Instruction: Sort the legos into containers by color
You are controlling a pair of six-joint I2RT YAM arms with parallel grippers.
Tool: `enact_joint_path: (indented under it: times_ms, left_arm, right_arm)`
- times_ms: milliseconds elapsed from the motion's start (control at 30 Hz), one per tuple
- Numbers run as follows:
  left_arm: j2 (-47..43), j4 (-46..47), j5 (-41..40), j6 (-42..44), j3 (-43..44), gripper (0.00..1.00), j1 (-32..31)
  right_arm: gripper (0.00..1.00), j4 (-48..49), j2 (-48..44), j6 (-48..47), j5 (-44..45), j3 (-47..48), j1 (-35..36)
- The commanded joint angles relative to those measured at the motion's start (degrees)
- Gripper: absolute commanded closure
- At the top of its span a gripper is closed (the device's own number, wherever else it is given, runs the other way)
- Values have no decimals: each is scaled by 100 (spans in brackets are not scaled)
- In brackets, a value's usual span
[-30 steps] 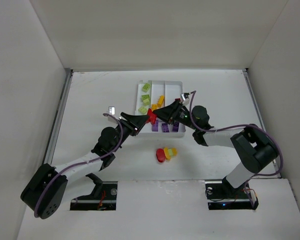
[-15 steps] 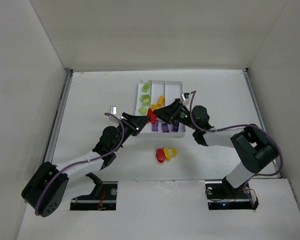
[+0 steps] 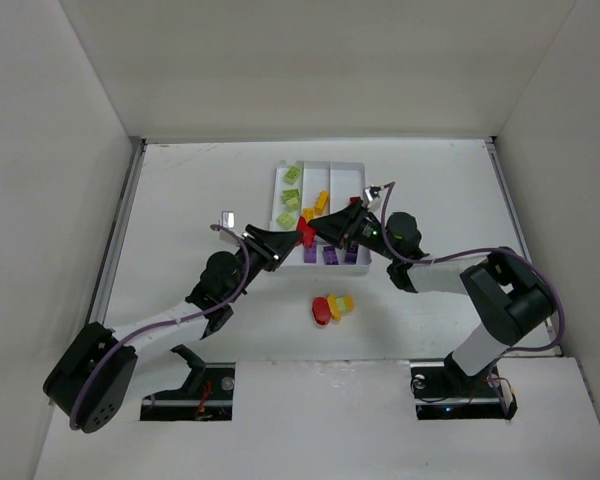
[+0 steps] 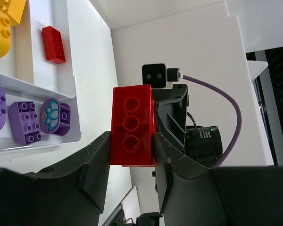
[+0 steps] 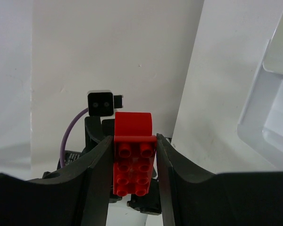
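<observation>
Red lego (image 3: 303, 236): in the air over the white tray (image 3: 352, 167), clamped from 8 o'clock by the left hand (image 4: 131, 136) and from 3 o'clock by the right hand (image 5: 134, 141). Purple legos (image 3: 330, 256): crosswise section, 4 o'clock. Loose red and yellow legos (image 3: 330, 308): tabletop (image 3: 180, 200), 5 o'clock

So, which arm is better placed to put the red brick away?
Right, probably: left gripper and right gripper both clamp the red brick, but the right arm lies over the tray's red section.
</observation>
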Motion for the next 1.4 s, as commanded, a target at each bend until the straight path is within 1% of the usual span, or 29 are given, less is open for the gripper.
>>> enact_joint_path:
  times_ms: [0, 167, 367, 567, 600, 700, 833, 1067, 1133, 1233, 1300, 1367]
  left_arm:
    - [-277, 379, 52, 82, 202, 82, 74]
    - [-427, 309, 122, 47, 44, 84, 258]
    - [-453, 309, 131, 38, -80, 85, 346]
    - [-515, 370, 105, -32, -150, 85, 495]
    - [-558, 379, 70, -76, -176, 86, 539]
    - [-647, 379, -79, -234, -212, 86, 663]
    - [-620, 397, -194, -278, -150, 87, 680]
    - [-989, 151, -71, -331, -247, 87, 1128]
    - [-972, 133, -45, -270, -203, 87, 1050]
    - [-876, 133, -27, 54, -98, 86, 761]
    - [-805, 81, -53, 318, -27, 85, 550]
    - [-735, -68, -71, 538, 52, 85, 374]
  right_arm:
    - [65, 488, -77, 38, -236, -144, -175]
    - [65, 514, -244, 73, -412, -223, -474]
    - [65, 514, -297, 91, -535, -258, -641]
    - [66, 698, -209, 161, -702, -276, -676]
    - [67, 769, -183, 170, -763, -276, -685]
    - [68, 892, -34, 179, -948, -224, -659]
    - [68, 1041, 125, 170, -931, -214, -606]
    - [68, 1200, 107, 205, -1151, -382, -773]
    - [67, 1060, 125, 196, -1107, -277, -922]
    - [66, 333, 291, -49, -967, 136, -1317]
    - [66, -361, 388, -382, -800, 469, -1580]
    - [66, -1309, 476, -873, -476, 847, -1809]
